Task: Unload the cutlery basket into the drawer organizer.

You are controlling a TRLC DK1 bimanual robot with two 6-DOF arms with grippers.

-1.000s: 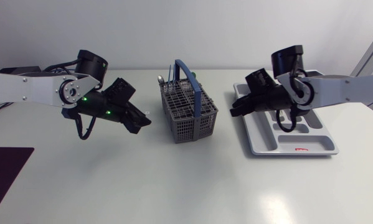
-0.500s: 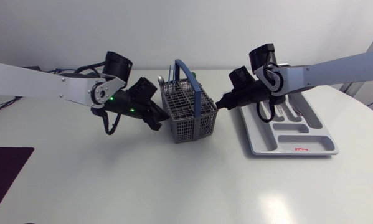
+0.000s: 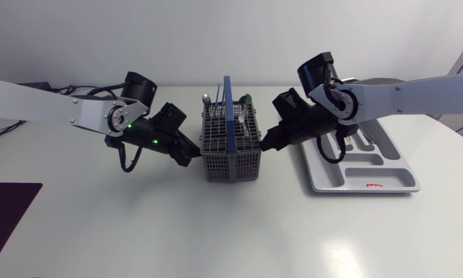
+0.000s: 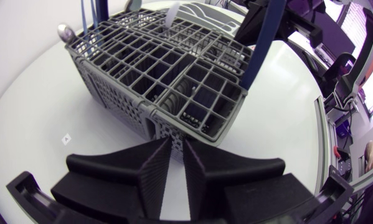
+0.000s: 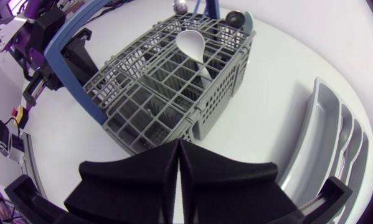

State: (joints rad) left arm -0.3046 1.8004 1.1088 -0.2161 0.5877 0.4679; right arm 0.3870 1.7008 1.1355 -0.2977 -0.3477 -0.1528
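The grey wire cutlery basket (image 3: 231, 147) with an upright blue handle (image 3: 228, 108) stands mid-table. In it are a white spoon (image 5: 195, 46), a metal spoon (image 4: 65, 31) and dark and green utensil ends (image 5: 236, 18) at its far corner. My left gripper (image 3: 191, 157) presses its tips against the basket's left wall, fingers (image 4: 158, 165) drawn almost together with nothing between them. My right gripper (image 3: 268, 144) is shut, tips (image 5: 179, 144) against the right wall. The grey drawer organizer (image 3: 370, 174) lies to the right, partly under my right arm.
A dark mat (image 3: 7, 216) lies at the table's front left corner. The organizer's long compartments (image 5: 335, 143) run just beside my right gripper. Bare white table stretches in front of the basket and organizer.
Both arms have swung inward until their grippers meet the basket's opposite sides. Both grippers have closed. The basket has turned from skewed to square between them.
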